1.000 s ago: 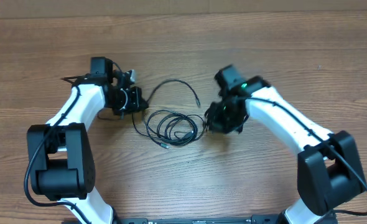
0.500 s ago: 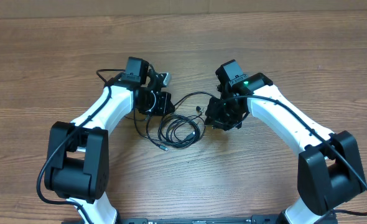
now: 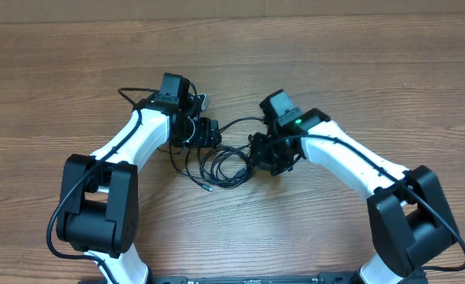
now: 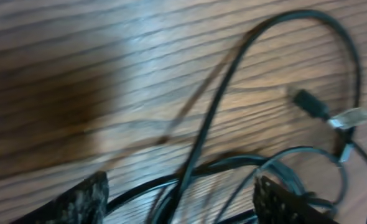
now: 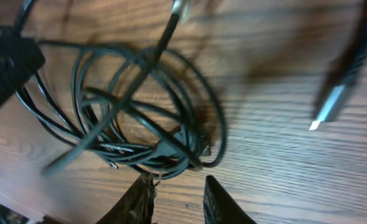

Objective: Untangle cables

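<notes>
Both sides have closed in on the cables [image 3: 226, 164] coiled on the table [image 3: 374, 71] | left pincer [image 4: 183, 202] now stands wide, nothing gripped | right pincer [image 5: 178, 199] barely parted, holding nothing you can see | your tangle remains.

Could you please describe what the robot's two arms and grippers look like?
The left arm and right arm have white shells, black joints and a thin black cable along each. The left gripper and right gripper are black, with two dark fingers. A green light glows near the right wrist.
</notes>
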Tool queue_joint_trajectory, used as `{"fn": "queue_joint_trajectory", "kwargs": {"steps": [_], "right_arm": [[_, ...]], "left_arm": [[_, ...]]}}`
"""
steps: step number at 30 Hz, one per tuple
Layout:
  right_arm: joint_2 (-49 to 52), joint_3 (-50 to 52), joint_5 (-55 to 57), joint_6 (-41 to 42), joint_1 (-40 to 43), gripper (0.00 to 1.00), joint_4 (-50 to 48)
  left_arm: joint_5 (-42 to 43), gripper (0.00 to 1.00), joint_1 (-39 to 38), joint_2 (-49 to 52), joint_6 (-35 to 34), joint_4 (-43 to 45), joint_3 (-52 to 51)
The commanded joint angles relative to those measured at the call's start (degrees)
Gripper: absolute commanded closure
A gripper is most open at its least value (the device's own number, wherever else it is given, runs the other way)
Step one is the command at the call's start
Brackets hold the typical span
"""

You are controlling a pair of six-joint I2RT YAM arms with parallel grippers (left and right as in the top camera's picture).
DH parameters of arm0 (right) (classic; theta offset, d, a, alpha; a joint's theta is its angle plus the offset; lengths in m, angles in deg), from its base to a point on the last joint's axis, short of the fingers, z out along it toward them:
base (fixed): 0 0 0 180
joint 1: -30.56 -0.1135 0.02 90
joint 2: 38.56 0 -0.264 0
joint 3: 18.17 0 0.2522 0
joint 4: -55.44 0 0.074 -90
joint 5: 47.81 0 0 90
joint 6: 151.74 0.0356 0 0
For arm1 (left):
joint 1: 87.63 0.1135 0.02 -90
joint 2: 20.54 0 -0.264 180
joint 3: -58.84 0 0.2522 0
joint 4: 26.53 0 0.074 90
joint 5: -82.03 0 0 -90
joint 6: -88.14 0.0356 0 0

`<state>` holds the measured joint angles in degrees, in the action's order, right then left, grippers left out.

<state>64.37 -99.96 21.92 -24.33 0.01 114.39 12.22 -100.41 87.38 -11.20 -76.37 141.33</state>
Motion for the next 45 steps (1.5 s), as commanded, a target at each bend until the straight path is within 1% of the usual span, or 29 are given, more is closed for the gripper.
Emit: {"fn": "queue_joint_trajectory", "kwargs": {"steps": [1, 4, 7, 9, 11, 12, 15, 16, 19, 20, 21, 22, 23, 24, 25, 28, 34, 38, 41, 43, 45], "right_arm": [[-0.07, 1.29, 3.19, 3.34, -2.01, 0.75, -1.16], [-0.07, 2.08, 7.3, 6.43, -3.39, 0.76, -2.38], [-0.07, 3.26, 8.94, 7.63, -4.13, 0.75, -4.83], [-0.07, 4.24, 9.88, 7.63, -4.22, 0.68, -7.04], [-0.04, 5.29, 11.28, 7.65, -4.22, 0.66, -9.66], [-0.04, 5.79, 11.28, 7.61, -4.22, 0.65, -11.19], [-0.04, 6.8, 11.26, 7.61, -4.22, 0.64, -13.53], [-0.04, 6.99, 11.26, 7.61, -4.22, 0.64, -13.88], [-0.04, 7.1, 11.3, 7.58, -4.22, 0.64, -14.14], [-0.04, 7.21, 11.3, 7.56, -4.22, 0.65, -14.62], [-0.04, 7.34, 11.3, 7.56, -4.22, 0.65, -15.13], [-0.04, 7.41, 11.32, 7.56, -4.22, 0.65, -15.41], [-0.04, 7.45, 11.3, 7.56, -4.22, 0.65, -15.61], [-0.04, 7.48, 11.3, 7.56, -4.22, 0.65, -15.63], [-0.04, 7.5, 11.3, 7.56, -4.22, 0.65, -15.61], [-0.04, 7.65, 11.3, 7.56, -4.22, 0.65, -15.61], [-0.04, 7.65, 11.28, 7.58, -4.22, 0.64, -15.63], [-0.04, 7.65, 11.28, 7.58, -4.22, 0.64, -15.63], [-0.04, 7.65, 11.3, 7.54, -4.22, 0.64, -15.58], [-0.04, 7.65, 11.3, 7.54, -4.22, 0.64, -15.58], [-0.04, 7.65, 11.28, 7.54, -4.22, 0.64, -15.58]], "left_arm": [[-5.18, 0.23, 0.46, 0.74, -0.48, -2.47, 2.32], [-5.03, 0.23, 1.11, 0.72, -0.46, -6.82, 4.55], [-4.7, 0.24, 1.51, 0.72, -0.5, -11.96, 7.21], [-3.28, 0.27, 1.53, 0.72, -0.52, -15.23, 8.7], [-1.11, 0.32, 1.51, 0.72, -0.55, -18.6, 9.79], [-0.35, 0.32, 1.51, 0.7, -0.61, -20.48, 10.05], [-0.24, 0.3, 1.51, 0.72, -3.74, -25.68, 10.08], [-0.26, 0.31, 1.49, 0.72, -5.03, -27.82, 10.05], [0.22, 0.32, 1.31, 0.72, -5.51, -32.13, 10.03], [1.86, 0.33, 1.16, 0.72, -5.49, -32.98, 9.88], [3.82, 0.39, 1.07, 0.72, -5.46, -33.66, 9.73], [5.68, 0.55, 1.03, 0.72, -5.46, -35.04, 9.49], [6.38, 0.64, 1.01, 0.72, -5.46, -35.78, 9.31], [7.04, 0.9, 0.96, 0.72, -5.49, -36.52, 9.03], [7.26, 0.95, 0.96, 0.72, -5.53, -37.27, 8.81], [7.37, 0.96, 0.83, 0.72, -8.31, -37.03, 7.34], [7.32, 0.96, -2.36, 0.72, -24.0, -31.43, 1.62], [6.69, 0.96, -6.23, 0.72, -29.99, -28.68, 0.87], [3.76, 0.96, -8.7, 0.72, -38.38, -26.51, 0.87], [0.37, 0.93, -9.88, 0.72, -44.0, -25.35, 0.87], [-2.19, 0.91, -10.86, 0.72, -47.74, -24.3, 0.87]]}}
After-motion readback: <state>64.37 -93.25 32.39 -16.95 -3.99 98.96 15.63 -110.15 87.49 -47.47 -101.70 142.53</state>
